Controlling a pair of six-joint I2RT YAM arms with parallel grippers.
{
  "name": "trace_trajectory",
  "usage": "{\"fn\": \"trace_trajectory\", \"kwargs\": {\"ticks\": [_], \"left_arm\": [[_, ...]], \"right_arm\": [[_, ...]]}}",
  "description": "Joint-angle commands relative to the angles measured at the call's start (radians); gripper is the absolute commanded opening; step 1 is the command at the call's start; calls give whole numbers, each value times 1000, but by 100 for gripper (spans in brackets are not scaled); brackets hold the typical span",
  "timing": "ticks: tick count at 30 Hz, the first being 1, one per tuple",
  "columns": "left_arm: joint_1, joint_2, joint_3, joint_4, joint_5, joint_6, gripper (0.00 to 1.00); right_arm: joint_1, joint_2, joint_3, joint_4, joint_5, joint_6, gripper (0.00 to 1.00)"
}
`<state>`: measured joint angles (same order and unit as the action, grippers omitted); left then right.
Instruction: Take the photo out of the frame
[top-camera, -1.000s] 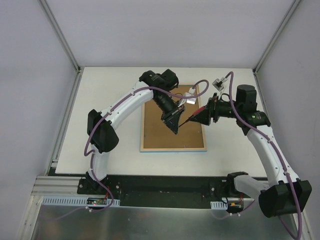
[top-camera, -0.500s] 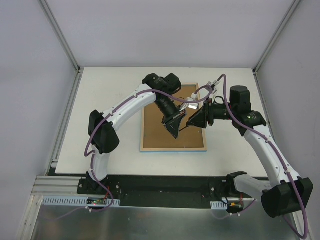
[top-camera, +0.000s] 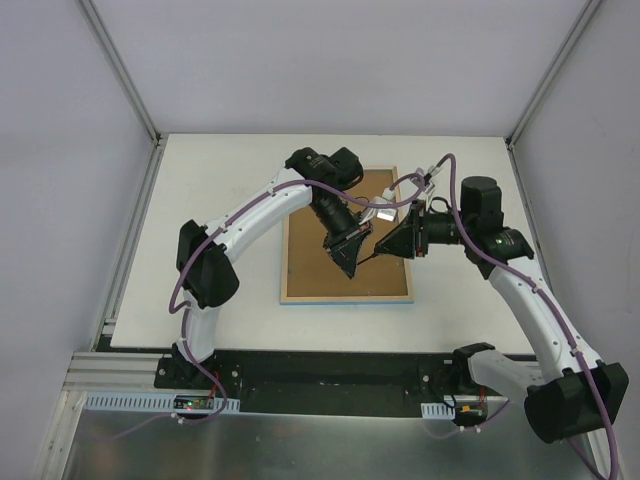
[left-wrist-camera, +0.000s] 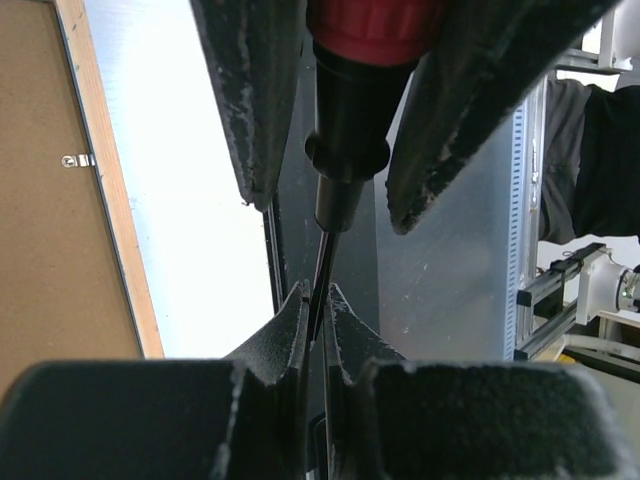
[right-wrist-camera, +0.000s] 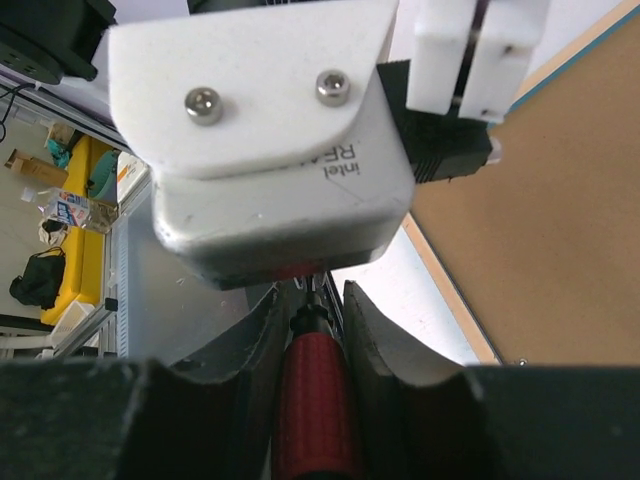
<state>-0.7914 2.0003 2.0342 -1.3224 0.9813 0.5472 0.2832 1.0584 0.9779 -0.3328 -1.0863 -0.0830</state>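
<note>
The frame (top-camera: 284, 250) lies face down in the middle of the table, pale wood edges up, its blue front showing only as a thin line along the rim. A brown backing board (top-camera: 320, 275) fills it, and the photo is hidden beneath. Both grippers meet high above the board on one screwdriver (top-camera: 368, 258). My left gripper (left-wrist-camera: 315, 300) is shut on its thin black shaft (left-wrist-camera: 322, 265). My right gripper (right-wrist-camera: 310, 300) has its fingers pressed against both sides of the red handle (right-wrist-camera: 315, 400). In the top view the left gripper (top-camera: 350, 268) faces the right gripper (top-camera: 386, 249).
A small metal clip (left-wrist-camera: 78, 160) sits on the backing board near the wood edge (left-wrist-camera: 100, 200). The left wrist's white camera housing (right-wrist-camera: 270, 150) hangs right in front of the right fingers. White table (top-camera: 220, 200) surrounds the frame; grey walls enclose three sides.
My right arm has moved left toward the left gripper, and its jaws have narrowed around the red handle. The left gripper has stayed shut on the shaft, almost in place.
</note>
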Motion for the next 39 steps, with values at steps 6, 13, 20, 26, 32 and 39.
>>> {"fn": "trace_trajectory", "kwargs": {"ticks": [6,13,20,26,32,39], "left_arm": [[33,-126,-5,46,-62,-32,73],[245,-377,-115,107,-248,-82,99],[409,-587,-403,356,-600,-199,99],[460,-557,-549,508,-719,-274,99],[503,-391,-534,589,-782,-391,99],[503,-152,-422,618,-825,-490,97]], "right_arm": [[8,-63,37,-81,58,-127,1],[-6,-123,93,-203,346,-274,1],[-6,-215,30,-77,638,-394,1],[-22,-224,-39,73,703,-429,1],[-49,-193,13,38,663,-417,1],[-65,-190,54,11,706,-452,1]]}}
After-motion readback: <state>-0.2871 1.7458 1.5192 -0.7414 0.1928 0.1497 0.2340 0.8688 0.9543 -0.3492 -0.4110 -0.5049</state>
